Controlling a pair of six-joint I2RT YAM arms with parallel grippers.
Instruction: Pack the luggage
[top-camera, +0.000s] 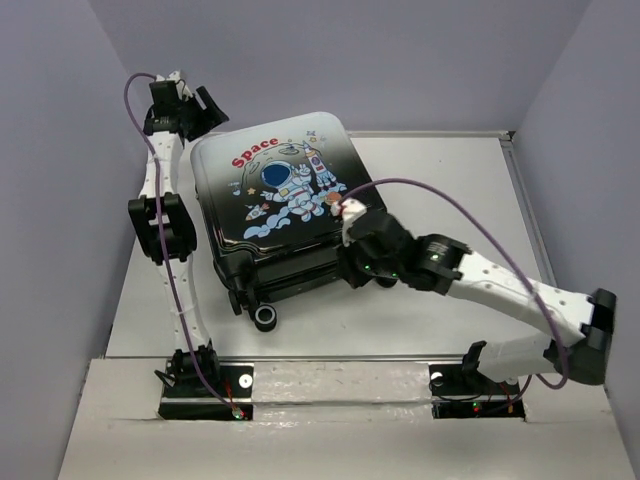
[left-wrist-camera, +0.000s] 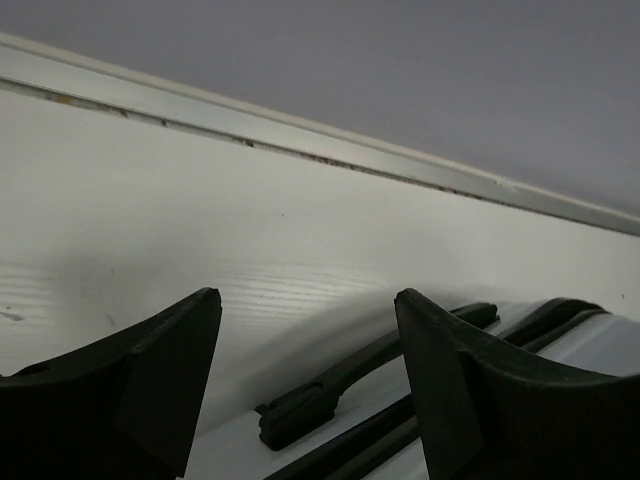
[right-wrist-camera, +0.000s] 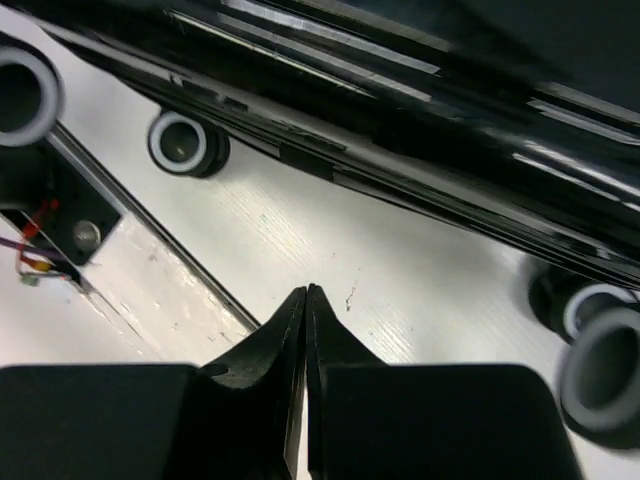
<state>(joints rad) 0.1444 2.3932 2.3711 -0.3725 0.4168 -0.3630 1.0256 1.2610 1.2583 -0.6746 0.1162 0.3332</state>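
Observation:
The luggage (top-camera: 285, 190) lies flat and closed on the white table (top-camera: 440, 190), astronaut print and red "Space" facing up, with a black wheel (top-camera: 265, 318) at its near edge. My left gripper (top-camera: 207, 108) is open and empty at the luggage's far left corner. In the left wrist view its fingers (left-wrist-camera: 305, 295) straddle a black handle (left-wrist-camera: 370, 365) on the white shell. My right gripper (top-camera: 350, 268) is shut on nothing, beside the luggage's near right side. In the right wrist view its tips (right-wrist-camera: 306, 290) hover over bare table below the black shell edge (right-wrist-camera: 400, 120).
Grey walls close in on the left, back and right of the table. The back rim (left-wrist-camera: 300, 140) runs close behind the left gripper. Wheels (right-wrist-camera: 185, 145) stand near the right gripper. The arm bases (top-camera: 205, 385) sit on the near ledge. A purple cable (top-camera: 450, 205) arcs over the right arm.

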